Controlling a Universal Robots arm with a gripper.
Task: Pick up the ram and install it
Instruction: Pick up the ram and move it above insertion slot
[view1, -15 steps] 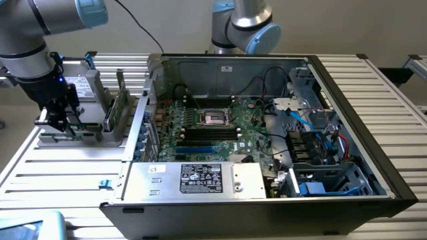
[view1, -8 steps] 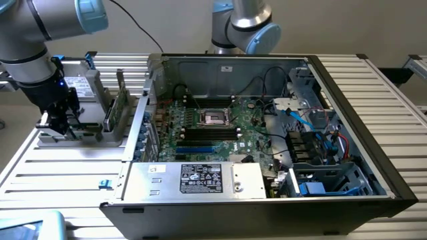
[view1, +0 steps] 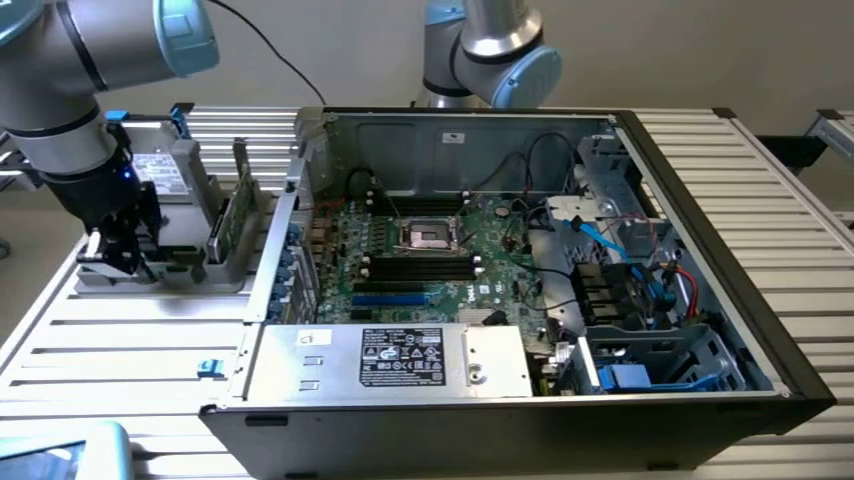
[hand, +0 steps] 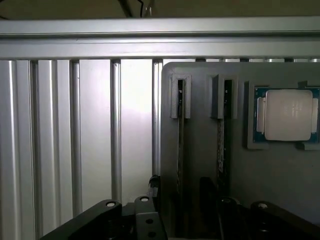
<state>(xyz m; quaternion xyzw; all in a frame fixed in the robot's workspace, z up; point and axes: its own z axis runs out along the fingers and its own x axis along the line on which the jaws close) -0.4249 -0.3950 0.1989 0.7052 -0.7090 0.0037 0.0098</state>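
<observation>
The arm has its gripper lowered over a gray holder that sits on the slatted bench, at the exterior view's left of the open computer case. In the wrist view the ram stands on its long edge in a narrow slot of the holder, so its thin top edge faces up and can be pinched from above. A second stick stands the same way in the neighbouring slot, and a processor chip lies flat in its own recess beside them. The gripper appears released: its two dark sides sit apart, with the edge of the ram running between them and a gap on either side, so nothing is clamped yet. The ram is seated in the holder, not lifted. Inside the case, the long dark memory slots on the motherboard look unfilled.
</observation>
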